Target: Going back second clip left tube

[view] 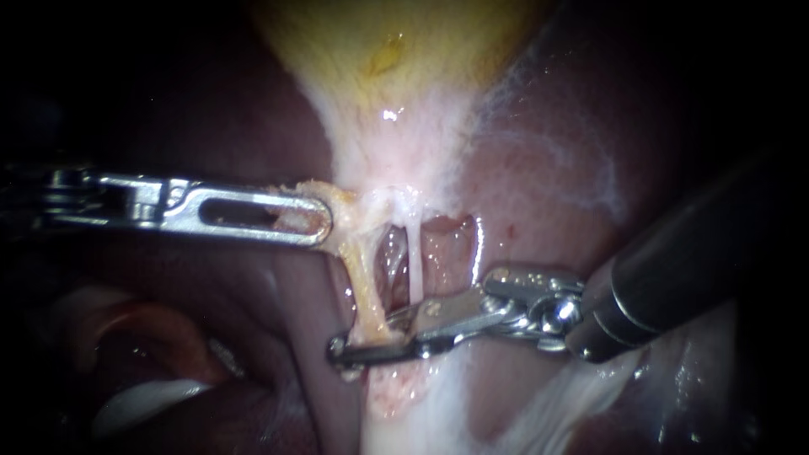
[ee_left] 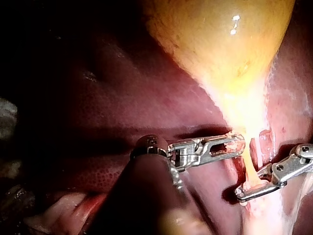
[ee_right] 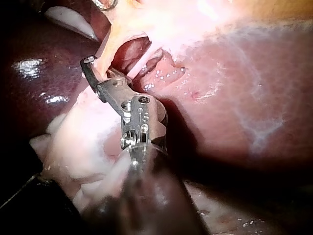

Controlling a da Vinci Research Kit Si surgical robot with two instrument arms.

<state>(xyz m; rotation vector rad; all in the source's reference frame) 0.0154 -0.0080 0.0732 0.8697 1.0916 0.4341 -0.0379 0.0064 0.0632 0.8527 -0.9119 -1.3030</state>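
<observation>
Two instruments, two tubes, one gallbladder and one liver are in view.

Nearest is the right instrument (view: 364, 337). Its dark shaft comes in from the lower right and its metal wrist lies over the liver (view: 548, 194). Its two slim jaws reach across the foot of the left tube (view: 361, 274). They are drawn almost together, one on each side and both touching, so they grip the tube. The grip is just above the white tissue (view: 421, 421) into which the tube runs. Whether a clip sits on the tube there cannot be told, because jaw metal covers the spot.

The left tube is a yellowish, flattened strand. It is pulled straight and slants from the neck (view: 371, 202) down to those jaws. Just beside it runs the right tube (view: 415, 261), which is thinner, white and nearly upright. A narrow window of red tissue shows between the two tubes.

The left instrument (view: 313, 217) comes in level from the left. Its broad slotted jaws are closed on the neck where the left tube begins. Yellowish tissue fills the tip and shows through the slot.

Beyond these the gallbladder (view: 379, 50) hangs yellow and glistening, tapering into the whitish neck. The dark red liver lies behind and to both sides.
</observation>
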